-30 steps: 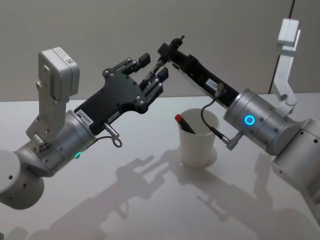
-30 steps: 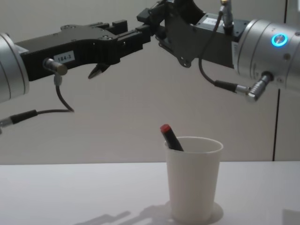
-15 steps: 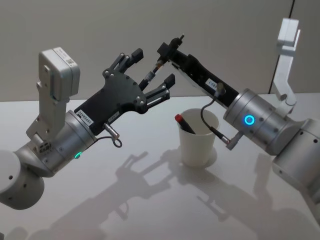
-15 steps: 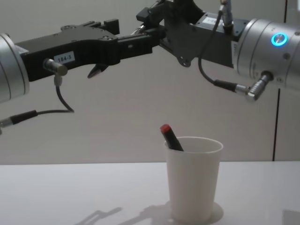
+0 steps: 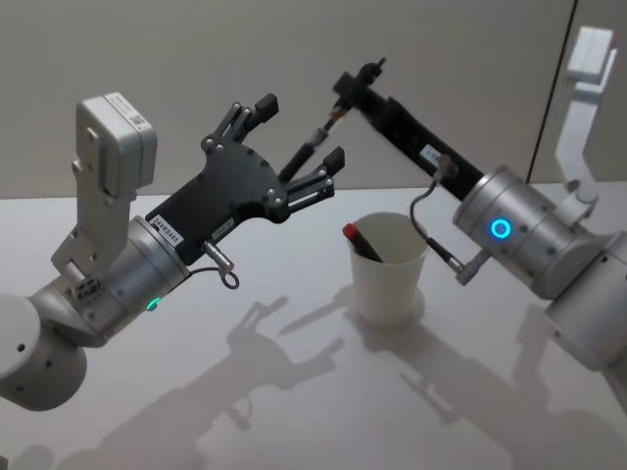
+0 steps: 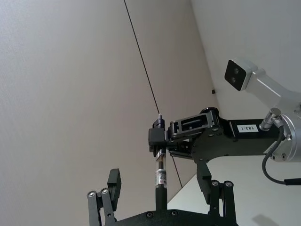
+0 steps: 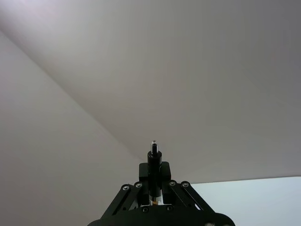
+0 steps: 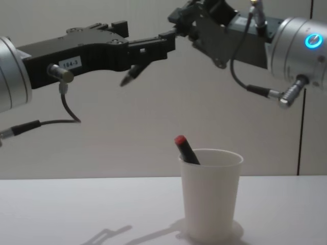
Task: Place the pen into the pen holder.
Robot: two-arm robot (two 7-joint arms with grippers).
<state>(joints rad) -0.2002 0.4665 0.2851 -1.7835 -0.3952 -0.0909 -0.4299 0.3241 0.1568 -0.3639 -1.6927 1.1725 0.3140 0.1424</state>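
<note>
Pen (image 5: pixel 318 140) hangs slanted high above the worktop (image 5: pixel 245 392), clamped at its upper end by our right pincer (image 5: pixel 345 98), tip angled down toward our left pincer (image 5: pixel 294 147), whose fingers are spread. Pen holder (image 5: pixel 389 269) stands below, a red-capped marker (image 5: pixel 362 242) leaning inside.

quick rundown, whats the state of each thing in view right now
left gripper: open, raised above the table, fingers spread around the pen without touching it
right gripper: shut on the pen, raised above the pen holder
pen: gripped at one end by the right gripper, tilted in mid-air
pen holder: upright on the table
red-capped marker: leaning inside the pen holder, cap above the rim
</note>
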